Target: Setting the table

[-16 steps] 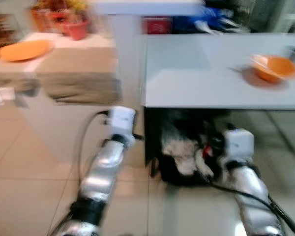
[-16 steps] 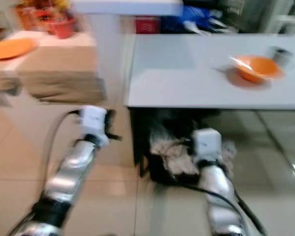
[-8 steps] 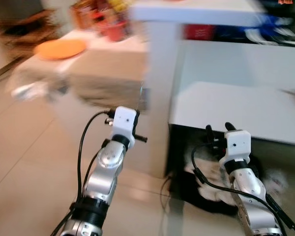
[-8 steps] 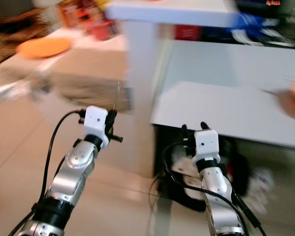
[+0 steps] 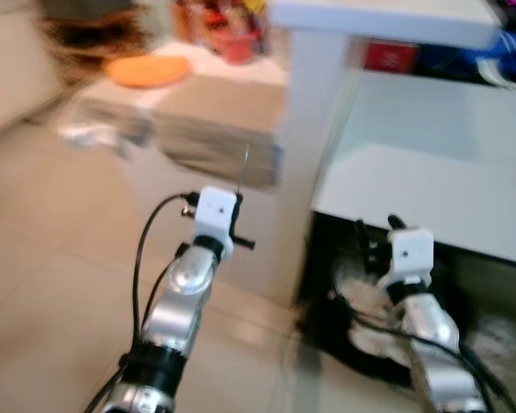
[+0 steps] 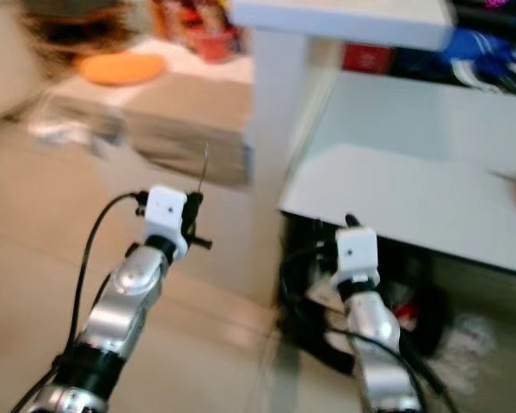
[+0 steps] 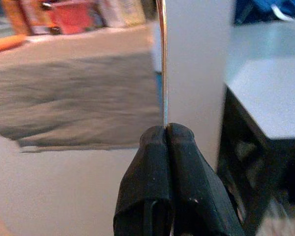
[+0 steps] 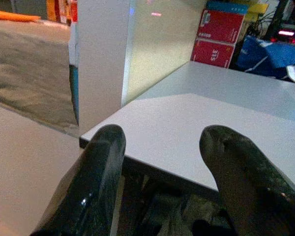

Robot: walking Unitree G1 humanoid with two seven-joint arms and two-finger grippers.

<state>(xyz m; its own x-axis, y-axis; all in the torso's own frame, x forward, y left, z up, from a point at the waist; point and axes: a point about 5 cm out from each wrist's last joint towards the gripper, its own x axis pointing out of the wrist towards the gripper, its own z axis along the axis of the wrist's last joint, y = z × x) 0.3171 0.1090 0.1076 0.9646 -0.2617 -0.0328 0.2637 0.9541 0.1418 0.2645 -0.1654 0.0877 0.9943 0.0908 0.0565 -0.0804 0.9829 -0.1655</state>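
Left gripper (image 7: pixel 165 132) pinching thin utensil (image 7: pixel 162 59), table edge (image 8: pixel 137 160) ahead

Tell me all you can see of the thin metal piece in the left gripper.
The utensil is a thin, shiny, silver-looking metal strip seen edge-on, probably cutlery, though blur hides its type. It stands upright, pinched at its lower end between the shut jaws of the left gripper, rising straight above them. Only the black fingers touch it, held in the air before the white pillar.

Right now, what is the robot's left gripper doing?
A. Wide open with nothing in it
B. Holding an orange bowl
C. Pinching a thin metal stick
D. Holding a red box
C: in the left wrist view the left gripper has its black fingers pressed together on a thin metal utensil that sticks straight out from their tips.
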